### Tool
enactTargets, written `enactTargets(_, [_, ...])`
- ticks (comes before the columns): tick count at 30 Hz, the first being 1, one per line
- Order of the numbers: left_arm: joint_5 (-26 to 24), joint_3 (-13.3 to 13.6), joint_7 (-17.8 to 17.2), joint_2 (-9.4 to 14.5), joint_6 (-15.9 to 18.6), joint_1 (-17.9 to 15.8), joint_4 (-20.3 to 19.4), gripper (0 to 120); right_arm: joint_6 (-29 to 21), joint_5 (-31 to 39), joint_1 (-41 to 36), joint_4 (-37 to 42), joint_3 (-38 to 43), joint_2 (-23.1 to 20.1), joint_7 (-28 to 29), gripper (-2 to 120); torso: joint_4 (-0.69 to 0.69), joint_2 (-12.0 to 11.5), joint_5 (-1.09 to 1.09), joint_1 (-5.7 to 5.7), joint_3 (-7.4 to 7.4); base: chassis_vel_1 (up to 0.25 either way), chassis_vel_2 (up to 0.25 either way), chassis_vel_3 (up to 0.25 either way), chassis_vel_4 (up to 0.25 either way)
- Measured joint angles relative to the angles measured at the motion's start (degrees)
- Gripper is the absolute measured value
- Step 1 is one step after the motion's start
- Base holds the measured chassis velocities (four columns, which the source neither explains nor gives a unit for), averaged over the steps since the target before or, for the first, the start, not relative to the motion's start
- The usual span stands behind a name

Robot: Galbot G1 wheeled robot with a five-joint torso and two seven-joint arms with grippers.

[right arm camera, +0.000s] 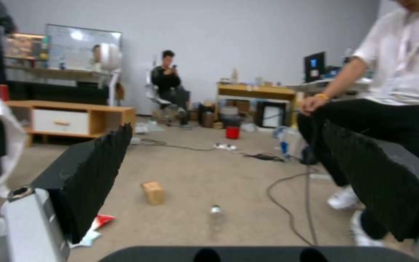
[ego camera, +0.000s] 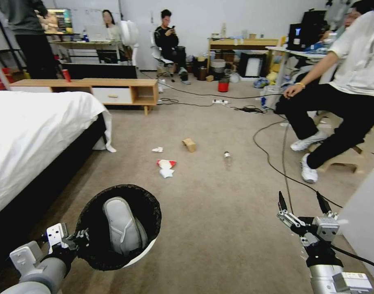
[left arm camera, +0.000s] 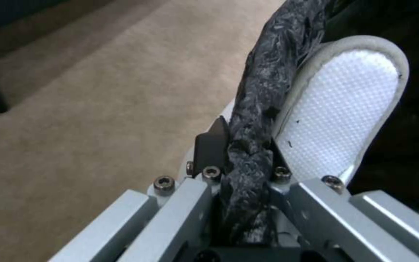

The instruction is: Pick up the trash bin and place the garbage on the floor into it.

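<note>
1. One round white plastic trash bin lined with a black bag [ego camera: 95,253] is hanging above the beige short-pile carpet floor [ego camera: 219,228], lifted at the robot's lower left, near the white-sheeted bed [ego camera: 32,126].
2. The bin is holding one white fabric slipper [ego camera: 122,228], standing on end against the inner wall.
3. The left gripper [ego camera: 79,238] is pinching the bin's near rim; in the left wrist view its fingers [left arm camera: 211,147] are closing on the folded black bag edge [left arm camera: 263,120], with the slipper [left arm camera: 340,109] just beside them.
4. The right gripper [ego camera: 304,204] is hovering over bare carpet at the lower right, its two black fingers spread apart and holding nothing.
5. Five pieces of garbage are lying on the floor ahead, well apart from the bin: two crumpled white tissues [ego camera: 157,150], one red-and-white wrapper [ego camera: 166,167], one brown paper bag [ego camera: 189,144] and one small clear bottle [ego camera: 227,158].
6. Black cables [ego camera: 272,163] are trailing across the carpet to the right of the bottle.
</note>
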Motion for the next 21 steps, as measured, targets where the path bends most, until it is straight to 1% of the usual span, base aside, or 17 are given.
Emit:
enactTargets(16, [0.2,0.2,0.0,-0.3,0.0,0.1,0.0,2,0.0,0.0,-0.1,0.0,0.1,0.0,0.2,100,0.00,0.0,0.00,0.00,0.00,0.103,0.103,0.101,0.097])
enactTargets(21, [0.6,0.3,-0.1,-0.4,0.0,0.1,0.2,2,0.0,0.0,-0.1,-0.1,0.2,0.0,0.3,100,0.02,0.0,0.00,0.00,0.00,0.081,0.070,0.070,0.082])
